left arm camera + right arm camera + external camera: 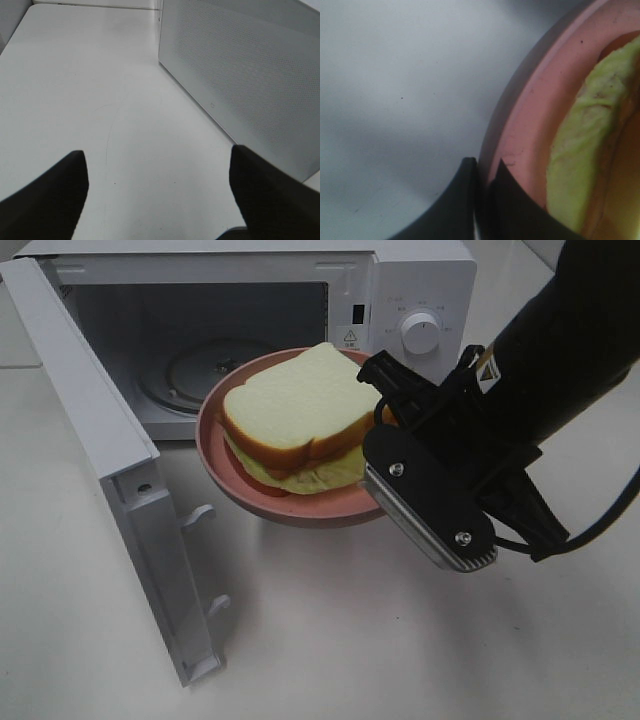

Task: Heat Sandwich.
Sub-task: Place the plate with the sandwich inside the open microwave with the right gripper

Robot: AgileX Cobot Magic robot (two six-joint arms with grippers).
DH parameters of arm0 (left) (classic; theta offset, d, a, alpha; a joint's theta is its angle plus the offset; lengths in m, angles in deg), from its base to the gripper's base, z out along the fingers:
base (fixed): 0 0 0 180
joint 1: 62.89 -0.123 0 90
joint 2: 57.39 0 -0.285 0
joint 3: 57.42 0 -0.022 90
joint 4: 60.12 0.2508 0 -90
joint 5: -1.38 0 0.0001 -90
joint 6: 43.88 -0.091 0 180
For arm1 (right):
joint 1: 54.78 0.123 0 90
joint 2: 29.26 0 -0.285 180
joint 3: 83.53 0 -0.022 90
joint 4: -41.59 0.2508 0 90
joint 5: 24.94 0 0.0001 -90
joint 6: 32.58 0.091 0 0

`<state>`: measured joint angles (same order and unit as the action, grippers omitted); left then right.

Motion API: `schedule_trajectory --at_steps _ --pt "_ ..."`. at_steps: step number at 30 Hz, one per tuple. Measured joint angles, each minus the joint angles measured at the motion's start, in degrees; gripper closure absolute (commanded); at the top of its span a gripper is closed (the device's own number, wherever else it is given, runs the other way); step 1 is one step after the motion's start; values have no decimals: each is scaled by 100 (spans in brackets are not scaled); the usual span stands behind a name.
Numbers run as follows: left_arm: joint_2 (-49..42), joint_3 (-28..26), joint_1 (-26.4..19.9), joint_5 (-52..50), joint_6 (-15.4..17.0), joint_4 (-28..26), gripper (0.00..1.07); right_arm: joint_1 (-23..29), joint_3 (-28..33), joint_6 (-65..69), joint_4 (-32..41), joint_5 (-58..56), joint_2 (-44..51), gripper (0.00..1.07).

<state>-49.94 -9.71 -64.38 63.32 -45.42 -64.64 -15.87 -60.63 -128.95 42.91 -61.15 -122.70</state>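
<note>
Sandwich (pixel 295 415) on plate (pixel 213 445); my right gripper (pixel 484 167) clamps the rim before open microwave (pixel 420 280). Left gripper (pixel 157 150) spread, empty, above table (pixel 75 75).

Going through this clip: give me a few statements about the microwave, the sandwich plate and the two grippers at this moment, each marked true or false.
1. The microwave door stands open. True.
2. The sandwich sits on the turntable. False: it lies on the pink plate in front of the opening, and the turntable is bare.
3. The right gripper is shut on the pink plate's rim. True.
4. The left gripper helps carry the plate. False: its jaws are open with nothing between them, above the table.
</note>
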Motion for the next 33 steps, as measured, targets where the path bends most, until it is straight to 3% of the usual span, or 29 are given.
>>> schedule_trajectory --at_steps 17,33 --pt "0 0 0 0 0 0 33 0 -877 -338 607 -160 -871 107" --pt "0 0 0 0 0 0 33 0 -1736 -401 642 -229 -1702 107"
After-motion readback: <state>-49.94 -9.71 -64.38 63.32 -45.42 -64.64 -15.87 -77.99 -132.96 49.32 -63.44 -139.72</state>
